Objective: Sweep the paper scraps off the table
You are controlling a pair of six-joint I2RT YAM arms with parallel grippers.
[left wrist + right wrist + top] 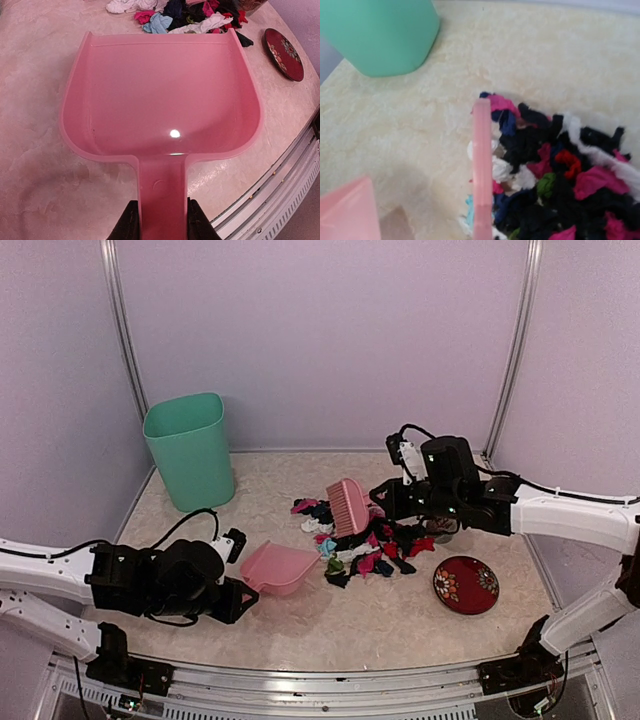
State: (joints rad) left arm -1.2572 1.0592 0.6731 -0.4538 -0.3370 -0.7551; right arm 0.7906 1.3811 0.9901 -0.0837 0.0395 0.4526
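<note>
The paper scraps (pixel 370 545) lie heaped in the middle of the table (pixel 400 625), black, pink, red, white and a little green. My left gripper (pixel 232 598) is shut on the handle of a pink dustpan (pixel 277 568), whose mouth faces the heap a short way off. In the left wrist view the fingers (pixel 129 225) clamp the handle, the dustpan (pixel 160 95) lies empty and the paper scraps (pixel 190 15) sit just beyond its lip. My right gripper (pixel 380 502) holds a pink brush (pixel 348 506) at the heap's far left side. Its fingers are hidden in the right wrist view; the brush (pixel 481 165) stands beside the paper scraps (pixel 555 170).
A green bin (pixel 190 450) stands at the back left, also seen as the green bin (pixel 380 35) from the right wrist. A red patterned plate (pixel 466 585) lies right of the heap. The metal rail (pixel 280 195) runs along the front edge.
</note>
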